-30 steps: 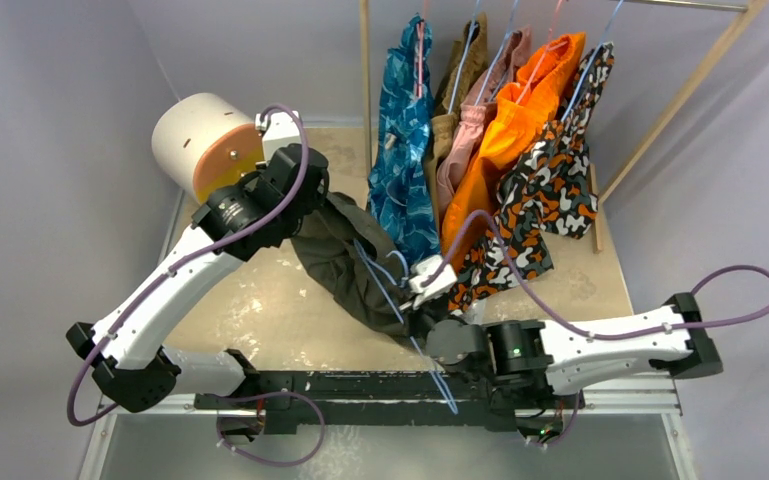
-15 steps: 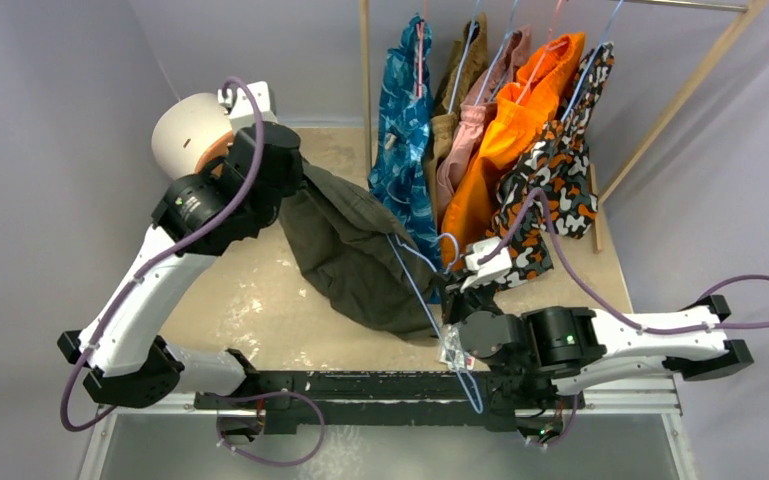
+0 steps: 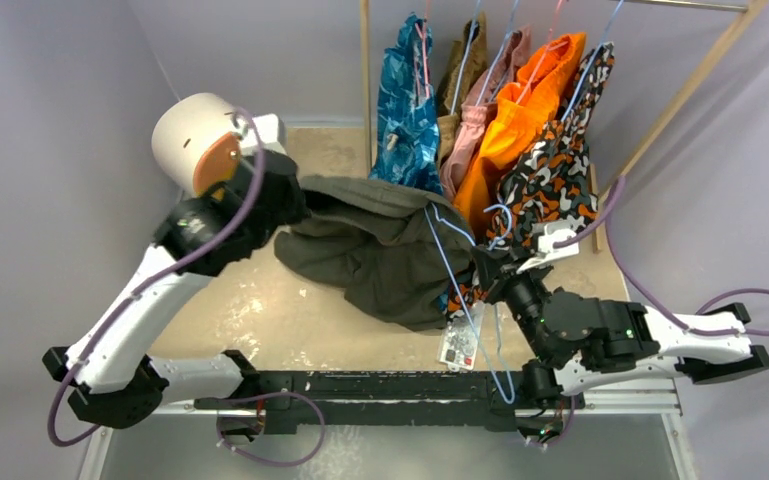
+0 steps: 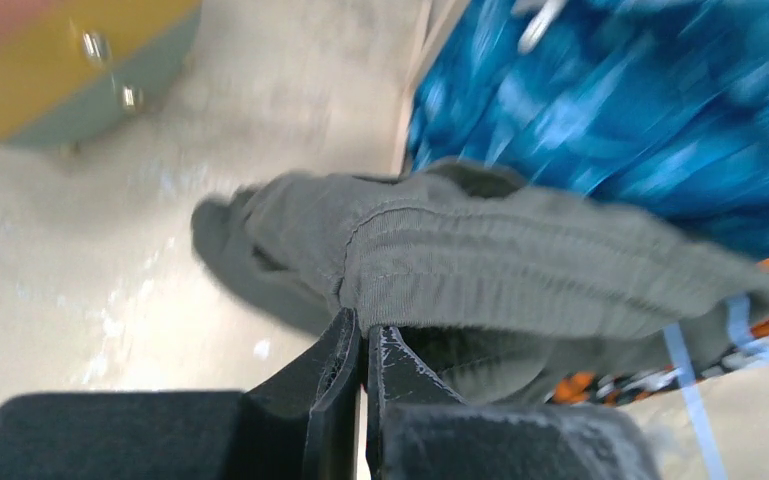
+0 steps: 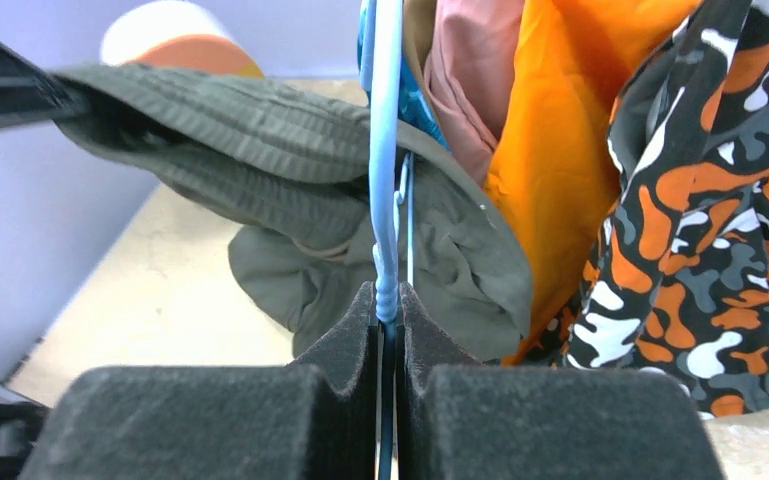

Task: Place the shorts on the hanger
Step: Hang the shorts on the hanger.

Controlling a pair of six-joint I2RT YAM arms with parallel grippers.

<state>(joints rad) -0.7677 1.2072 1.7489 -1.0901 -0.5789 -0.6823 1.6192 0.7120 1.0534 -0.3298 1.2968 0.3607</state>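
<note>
From above, the left claw (image 3: 295, 200) is pressed together on one end of the olive shorts (image 3: 380, 255). The right claw (image 3: 485, 262) pinches the light-blue hanger (image 3: 450, 265), whose wire slants from the shorts down toward the near edge of the desk (image 3: 260, 310). A second ago the shorts hung in a bunch between the arms. Now the left arm is holding their waist in place at the left, and the right arm has carried the hanger up and to the right, toward the hanging clothes (image 3: 520, 120). The fabric hangs in folds between the two claws, with a white tag (image 3: 457, 345) dangling at its near edge.

In the left wrist view, the left claw (image 4: 363, 335) is clamped on the ribbed waistband of the shorts (image 4: 480, 270). The blue patterned shorts (image 4: 610, 120) are blurred just behind, and a strip of the hanger (image 4: 680, 350) shows at the lower right.

In the right wrist view, the right claw (image 5: 388, 300) is closed tight on the hanger (image 5: 385, 150), which stands upright. The shorts (image 5: 260, 130) drape across it from the left, beside an orange garment (image 5: 560, 150).

The move seems meant to open the waist so the wire can seat. Whether the hanger is fully inside cannot be told.
</note>
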